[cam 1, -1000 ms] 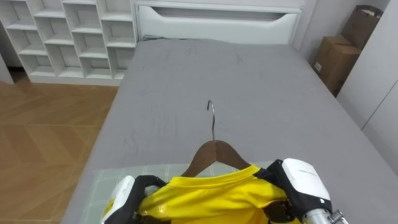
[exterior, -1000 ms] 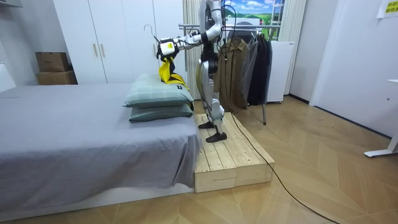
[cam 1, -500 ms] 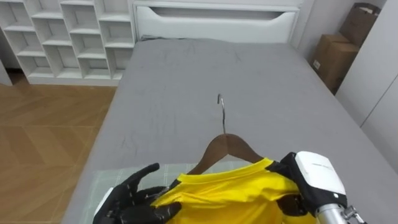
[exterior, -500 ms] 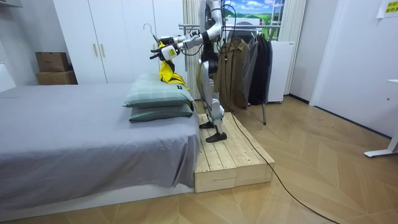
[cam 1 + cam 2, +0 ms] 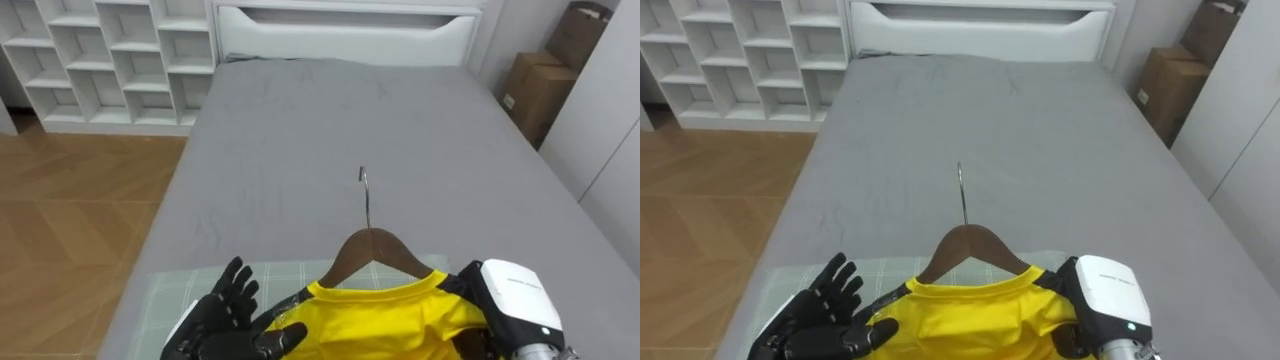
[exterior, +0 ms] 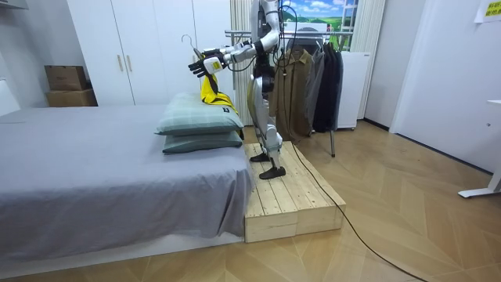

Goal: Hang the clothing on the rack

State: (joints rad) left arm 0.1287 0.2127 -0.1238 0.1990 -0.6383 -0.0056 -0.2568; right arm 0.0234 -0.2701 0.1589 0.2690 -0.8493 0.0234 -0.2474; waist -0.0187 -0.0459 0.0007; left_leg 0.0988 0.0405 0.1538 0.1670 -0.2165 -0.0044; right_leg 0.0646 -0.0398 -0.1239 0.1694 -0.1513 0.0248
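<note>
Left robot hand (image 5: 225, 325): open, fingers spread, just beside the shirt's left edge, holding nothing.
Right robot hand (image 5: 515, 300): closed on the yellow shirt (image 5: 390, 320) at its right shoulder, over the hanger's end.
Task's thing: the shirt sits on the wooden hanger (image 5: 370, 250), raised above the pillow (image 5: 170, 295) at the bed (image 5: 300, 130) end, hook (image 5: 366, 195) upright.
Risk: you hold one side only; I judge a quick swing could tip the hanger and slide the shirt off its free shoulder.
Eye views: your fingers and the collar seated on the hanger.
Room view: you stand on the wooden platform (image 6: 290, 200), the clothes rack (image 6: 313, 70) behind you, the shirt's tail hanging toward the pillow.
</note>
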